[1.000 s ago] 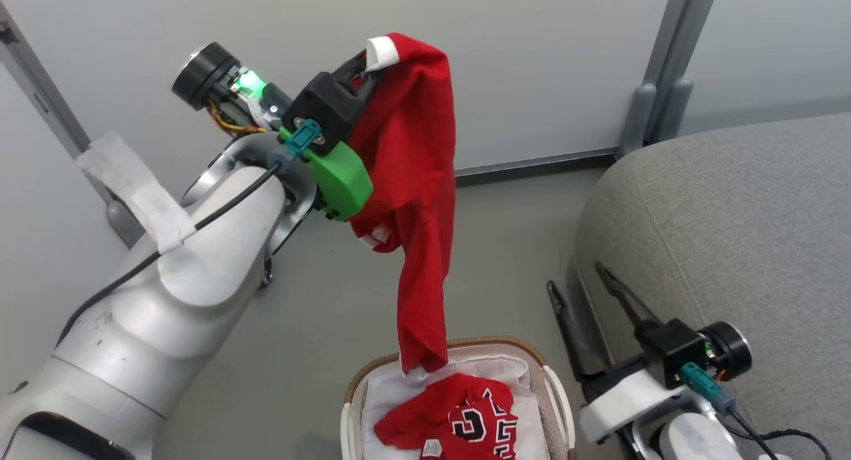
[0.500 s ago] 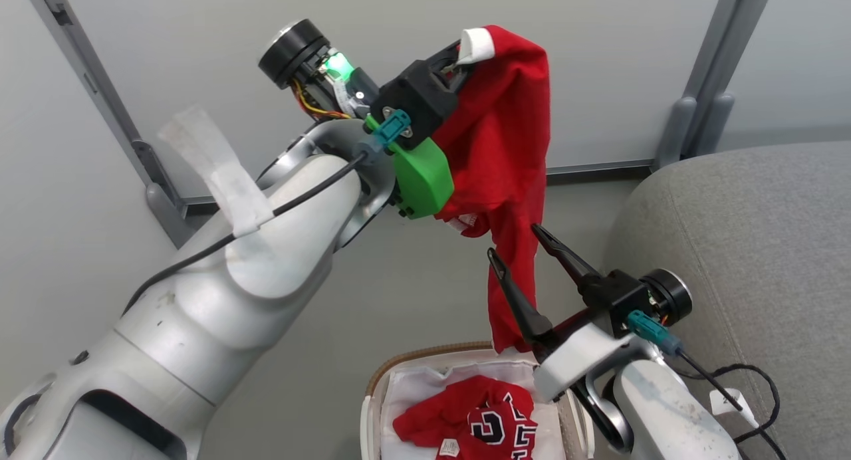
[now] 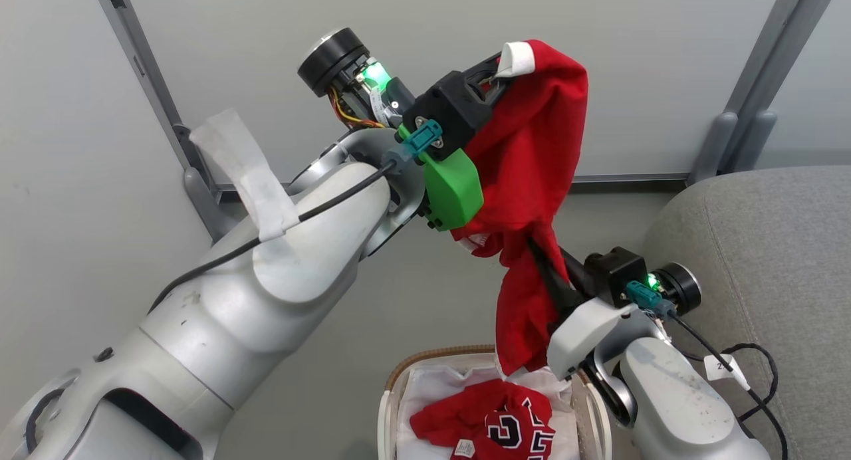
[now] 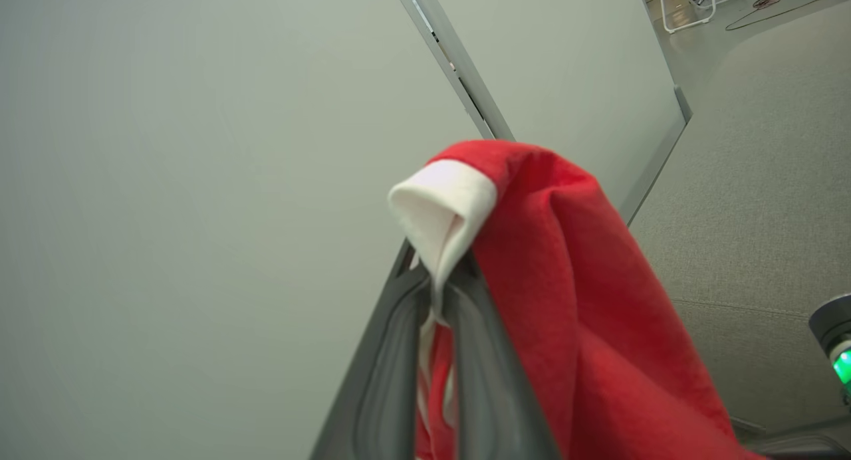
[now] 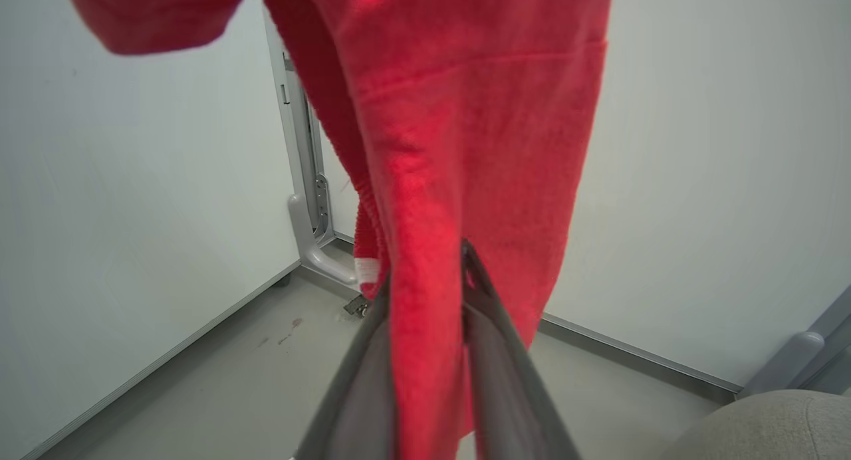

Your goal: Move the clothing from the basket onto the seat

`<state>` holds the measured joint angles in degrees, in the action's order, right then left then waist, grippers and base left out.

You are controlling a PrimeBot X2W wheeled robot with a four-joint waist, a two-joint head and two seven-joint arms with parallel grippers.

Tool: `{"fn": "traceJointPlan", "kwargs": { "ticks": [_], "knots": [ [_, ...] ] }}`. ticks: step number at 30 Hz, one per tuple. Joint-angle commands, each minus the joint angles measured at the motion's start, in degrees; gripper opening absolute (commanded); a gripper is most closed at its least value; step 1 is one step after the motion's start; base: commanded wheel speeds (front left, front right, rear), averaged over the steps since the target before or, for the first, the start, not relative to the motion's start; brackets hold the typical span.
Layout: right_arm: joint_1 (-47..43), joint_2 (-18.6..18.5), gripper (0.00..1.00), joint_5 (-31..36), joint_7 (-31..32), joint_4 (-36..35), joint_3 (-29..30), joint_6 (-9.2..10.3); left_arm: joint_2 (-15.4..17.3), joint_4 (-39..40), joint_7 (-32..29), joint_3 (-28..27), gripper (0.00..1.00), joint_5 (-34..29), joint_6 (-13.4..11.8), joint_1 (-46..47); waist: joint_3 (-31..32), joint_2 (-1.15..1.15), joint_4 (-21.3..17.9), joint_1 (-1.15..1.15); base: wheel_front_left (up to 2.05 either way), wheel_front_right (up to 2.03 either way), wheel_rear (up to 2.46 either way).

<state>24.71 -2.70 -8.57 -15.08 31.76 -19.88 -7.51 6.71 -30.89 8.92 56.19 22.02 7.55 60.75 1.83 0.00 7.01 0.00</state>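
Pale grey wall panels (image 3: 266, 48) and grey floor (image 3: 412, 294) behind. High at centre, left gripper (image 3: 500, 69) pinched tight on white collar trim (image 3: 517, 58) of plain red garment (image 3: 538, 147), fingers nearly together. Lower down, right gripper (image 3: 540, 257) closed narrow around the same garment's hanging middle, cloth bunched between both fingers. Lower end of garment dangling just above basket (image 3: 432, 355); whether touching white liner (image 3: 425, 393), cannot tell. Inside basket, red jersey (image 3: 492, 423) with black-and-white numerals, crumpled. At right, grey seat (image 3: 764, 247), well apart from both garments.
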Motion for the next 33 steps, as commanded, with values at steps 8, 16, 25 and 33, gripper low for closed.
{"fn": "traceJointPlan", "kwargs": {
  "ticks": [8, 16, 25, 33],
  "knots": [
    [-0.6, -0.3, 0.00, -0.4, -0.1, -2.5, 3.0, 0.04, 2.4, -1.3, 1.4, -1.2, 0.00, 2.1, -1.2, -3.0, -0.1, 0.00, -1.2, 0.00, 0.00, 0.00, 0.00],
    [-0.8, -0.3, 0.00, 0.1, -0.1, -5.2, 6.8, 0.04, 3.9, -3.3, 4.0, -2.8, 0.56, 5.3, -2.0, -8.3, -0.3, 0.00, -2.4, 0.00, 0.00, 0.00, 0.00],
    [-0.4, -0.3, 0.00, 2.0, -0.1, -8.7, 12.7, 0.04, 3.9, -5.2, 6.3, -5.8, 1.00, 8.8, -3.2, -19.0, -0.7, 0.00, -3.4, 0.00, 0.00, 0.00, 0.00],
    [-1.2, -0.3, 0.00, 4.2, -0.1, -11.0, 16.8, 0.04, 3.0, -3.0, 6.2, -11.2, 1.00, 8.2, -3.0, -28.2, -1.3, 0.00, -4.0, 0.00, 0.00, 0.00, 0.00]
  ]
}}
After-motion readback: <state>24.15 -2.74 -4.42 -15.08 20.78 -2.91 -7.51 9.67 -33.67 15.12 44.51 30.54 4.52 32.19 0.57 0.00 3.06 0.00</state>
